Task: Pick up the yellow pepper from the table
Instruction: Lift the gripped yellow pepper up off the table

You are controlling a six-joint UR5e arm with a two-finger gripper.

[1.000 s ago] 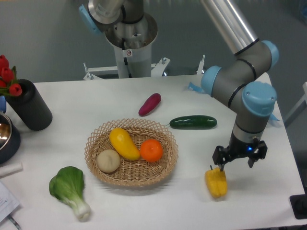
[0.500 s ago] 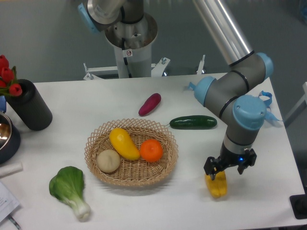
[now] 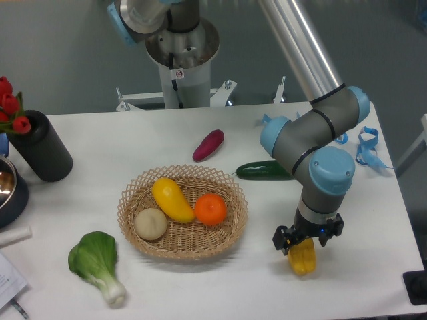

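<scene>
White table [image 3: 100, 143] against grey wall. Sat low over front-right part: gripper [image 3: 301, 240], fingers straddling top of yellow pepper [image 3: 302, 257]; couldn't tell whether clamped or just around it. Pepper lay on table near front edge, right of wicker basket [image 3: 182, 245]. Behind gripper, partly hidden by arm: cucumber [image 3: 257, 171], lying flat. Further back toward centre: purple sweet potato [image 3: 208, 145]. Inside basket: long yellow fruit [image 3: 172, 199], orange [image 3: 211, 209] touching it, pale round item [image 3: 151, 223] on left side. Front-left of basket: bok choy [image 3: 99, 263]. Along left edge: black vase [image 3: 41, 147] with red tulips [image 3: 11, 107], metal bowl [image 3: 8, 190] partly cut off. Near back-right corner: blue strap [image 3: 367, 145].
</scene>
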